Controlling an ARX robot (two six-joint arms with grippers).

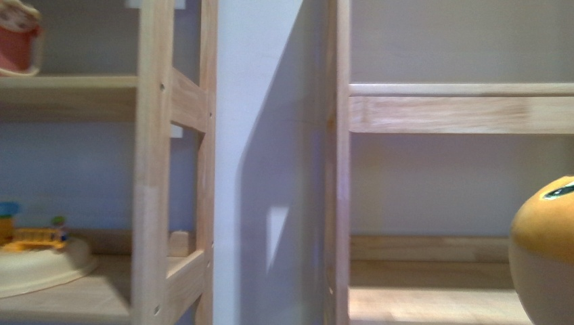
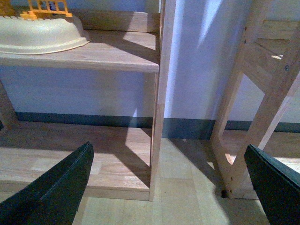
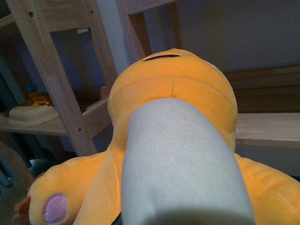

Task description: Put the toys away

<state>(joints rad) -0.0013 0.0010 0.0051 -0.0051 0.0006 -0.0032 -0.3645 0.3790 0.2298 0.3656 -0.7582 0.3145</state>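
Two wooden shelf units (image 1: 152,169), cream dish (image 1: 40,267) left, plush (image 1: 541,257) right

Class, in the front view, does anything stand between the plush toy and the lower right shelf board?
Nothing visible does. The plush toy is in front of the lower shelf board, whose visible part is bare.
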